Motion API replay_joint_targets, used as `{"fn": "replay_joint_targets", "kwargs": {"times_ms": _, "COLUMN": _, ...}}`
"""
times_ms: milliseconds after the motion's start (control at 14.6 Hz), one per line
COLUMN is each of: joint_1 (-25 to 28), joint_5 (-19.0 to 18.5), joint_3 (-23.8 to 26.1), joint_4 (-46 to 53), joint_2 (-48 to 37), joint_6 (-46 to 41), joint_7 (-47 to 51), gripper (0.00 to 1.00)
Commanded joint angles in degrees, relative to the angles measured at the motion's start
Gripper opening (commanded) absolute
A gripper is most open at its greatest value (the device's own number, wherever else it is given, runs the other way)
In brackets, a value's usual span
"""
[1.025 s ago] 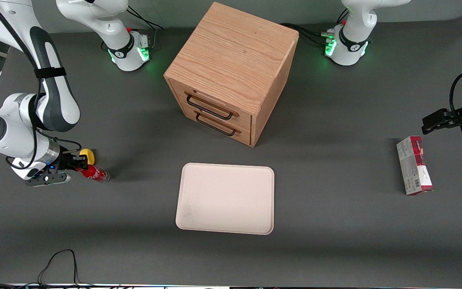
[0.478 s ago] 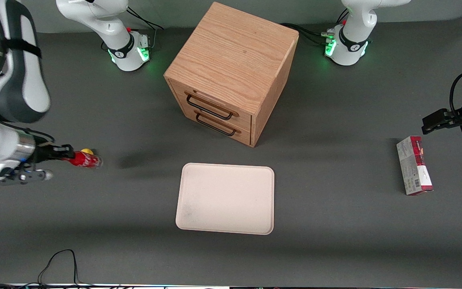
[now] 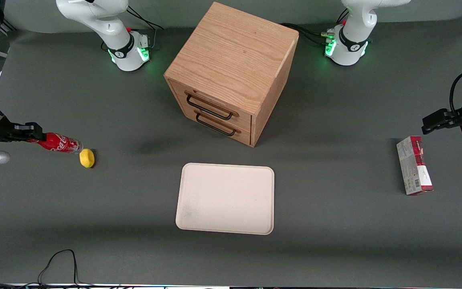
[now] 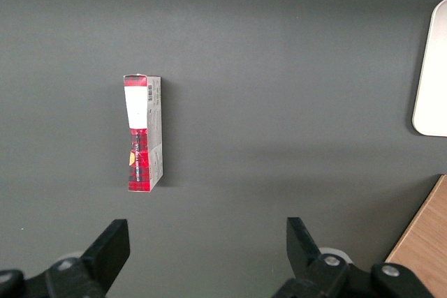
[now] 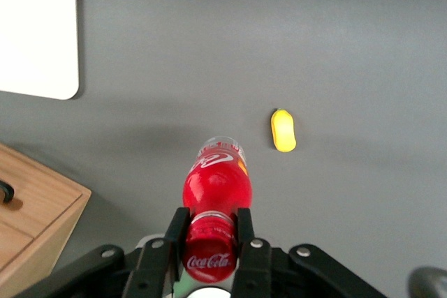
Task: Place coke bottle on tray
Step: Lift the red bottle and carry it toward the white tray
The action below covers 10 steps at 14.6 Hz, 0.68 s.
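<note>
My right gripper hangs above the table at the working arm's end, shut on the red cap and neck of the coke bottle. The bottle is lifted off the table, lying nearly level, with its clear base pointing toward the tray. In the right wrist view the two fingers clamp the bottle at its neck, gripper closed around it. The cream tray lies flat on the grey table, nearer the front camera than the wooden cabinet; one of its corners shows in the right wrist view.
A yellow lemon-like lump lies on the table just past the bottle's base. The wooden two-drawer cabinet stands mid-table. A red-and-grey carton lies toward the parked arm's end.
The gripper has risen with the coke bottle and drawn toward the working arm's table edge. The bottle left the table; the yellow lump now lies in full view just past its base.
</note>
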Motion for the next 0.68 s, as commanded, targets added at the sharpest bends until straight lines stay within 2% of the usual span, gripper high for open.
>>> {"fn": "replay_joint_targets", "kwargs": {"times_ms": 0, "joint_1": 2.0, "joint_5": -0.2, "joint_3": 0.7, "joint_4": 11.3, "joint_2": 8.6, "joint_6": -3.1, "joint_7": 8.3, "gripper": 0.0}}
{"fn": "replay_joint_targets", "kwargs": {"times_ms": 137, "joint_1": 3.2, "joint_5": -0.2, "joint_3": 3.6, "joint_4": 21.5, "joint_2": 17.8, "joint_6": -5.1, "joint_7": 16.7, "gripper": 0.0}}
{"fn": "replay_joint_targets", "kwargs": {"times_ms": 205, "joint_1": 3.4, "joint_5": -0.2, "joint_3": 6.7, "joint_4": 24.7, "joint_2": 21.5, "joint_6": -4.4, "joint_7": 22.4, "gripper": 0.0}}
{"fn": "replay_joint_targets", "kwargs": {"times_ms": 410, "joint_1": 4.3, "joint_5": -0.4, "joint_3": 13.0, "joint_4": 27.8, "joint_2": 26.7, "joint_6": 5.7, "joint_7": 37.2, "gripper": 0.0}}
{"fn": "replay_joint_targets", "kwargs": {"times_ms": 615, "joint_1": 8.6, "joint_5": -1.0, "joint_3": 13.0, "joint_4": 28.0, "joint_2": 31.5, "joint_6": 17.2, "joint_7": 47.4, "gripper": 0.0}}
